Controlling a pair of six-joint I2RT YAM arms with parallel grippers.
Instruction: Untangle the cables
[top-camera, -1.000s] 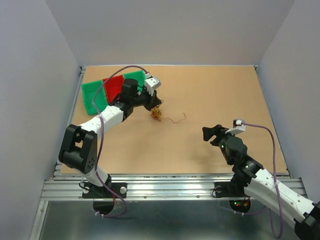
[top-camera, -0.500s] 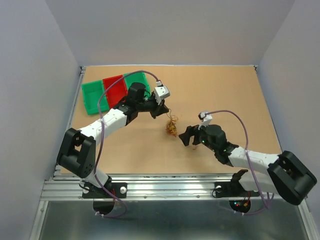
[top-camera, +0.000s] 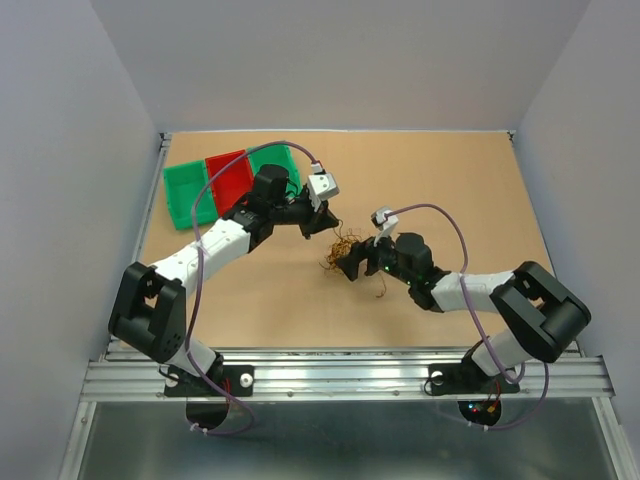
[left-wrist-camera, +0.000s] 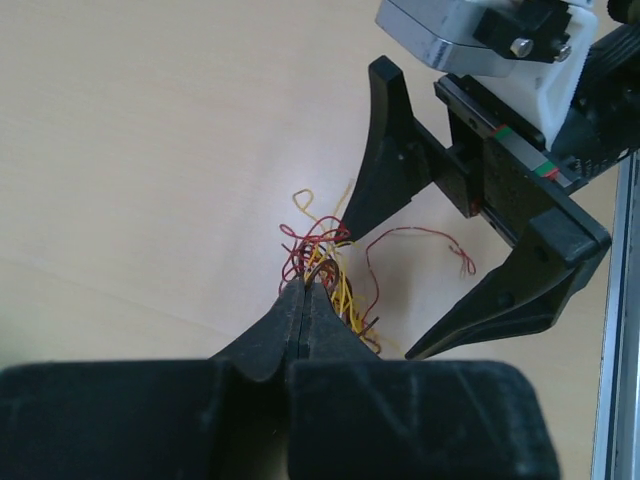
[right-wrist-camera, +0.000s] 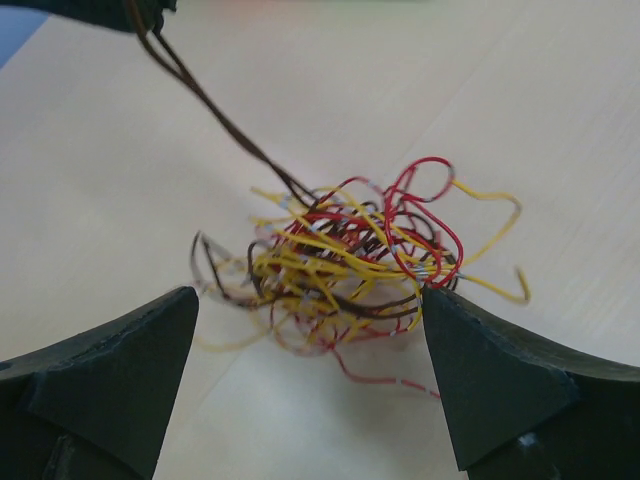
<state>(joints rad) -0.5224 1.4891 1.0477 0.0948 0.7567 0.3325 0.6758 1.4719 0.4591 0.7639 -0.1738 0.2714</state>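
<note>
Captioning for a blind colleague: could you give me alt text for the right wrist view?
A tangle of thin red, yellow and brown cables sits between the wide-open fingers of the right gripper, over a pale table. A few dark strands run up and left to the left gripper at the frame's corner.

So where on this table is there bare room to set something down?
Widest free patch: the far right of the table, beyond the right arm, up to the back and right edges. A smaller one lies between the left arm and the front rail. Crowded: the middle, where left gripper, right gripper and cables meet, and the far-left bins.
</note>
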